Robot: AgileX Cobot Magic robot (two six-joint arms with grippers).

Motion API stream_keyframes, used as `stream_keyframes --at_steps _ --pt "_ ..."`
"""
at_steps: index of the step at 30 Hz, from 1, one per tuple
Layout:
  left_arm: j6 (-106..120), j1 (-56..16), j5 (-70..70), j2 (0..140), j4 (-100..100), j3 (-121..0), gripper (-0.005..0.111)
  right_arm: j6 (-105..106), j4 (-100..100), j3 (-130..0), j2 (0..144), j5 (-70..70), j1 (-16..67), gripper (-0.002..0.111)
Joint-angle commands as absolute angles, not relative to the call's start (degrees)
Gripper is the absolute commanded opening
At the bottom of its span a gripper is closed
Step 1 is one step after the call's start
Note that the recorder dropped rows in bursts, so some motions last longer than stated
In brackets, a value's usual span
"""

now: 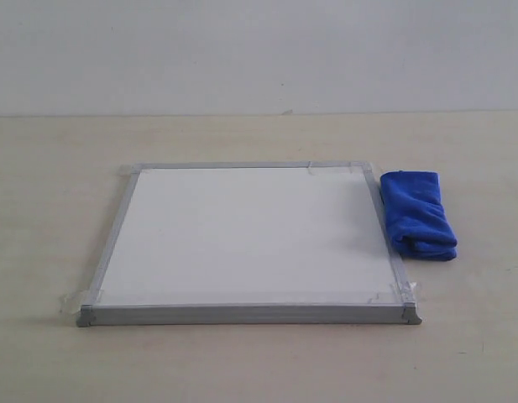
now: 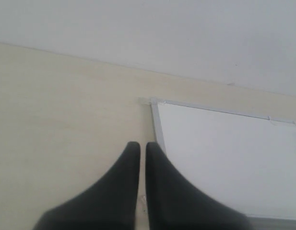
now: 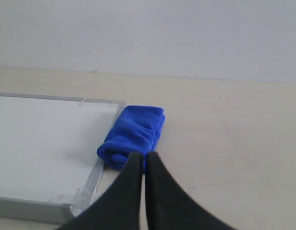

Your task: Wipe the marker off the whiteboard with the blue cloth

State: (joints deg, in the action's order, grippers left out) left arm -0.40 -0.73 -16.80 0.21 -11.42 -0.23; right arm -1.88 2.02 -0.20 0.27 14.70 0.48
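Observation:
The whiteboard lies flat on the table, grey-framed with clear tape at its corners; its surface shows no red marker line in any view. The blue cloth lies folded on the table just off the board's right edge, touching or nearly touching the frame. My right gripper is shut and empty, hanging short of the blue cloth. My left gripper is shut and empty, above the table beside the left edge of the whiteboard. Neither gripper shows in the exterior view.
The pale wooden table stretches around the board on all sides. A plain white wall rises behind the table's far edge. Nothing else stands on the table.

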Motion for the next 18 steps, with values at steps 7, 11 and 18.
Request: stream_keyframes --at_steps 7,11,18 --pt "-0.44 -0.58 -16.78 0.0 -11.2 0.0 0.004 -2.23 1.83 0.0 0.0 19.92 -0.16 0.0" --pt "-0.44 -0.58 -16.78 0.0 -11.2 0.0 0.004 -1.3 1.83 0.0 0.0 19.92 -0.16 0.0" --pt "-0.44 -0.58 -16.78 0.0 -11.2 0.0 0.004 -0.37 1.35 0.0 0.0 19.69 -0.16 0.0"
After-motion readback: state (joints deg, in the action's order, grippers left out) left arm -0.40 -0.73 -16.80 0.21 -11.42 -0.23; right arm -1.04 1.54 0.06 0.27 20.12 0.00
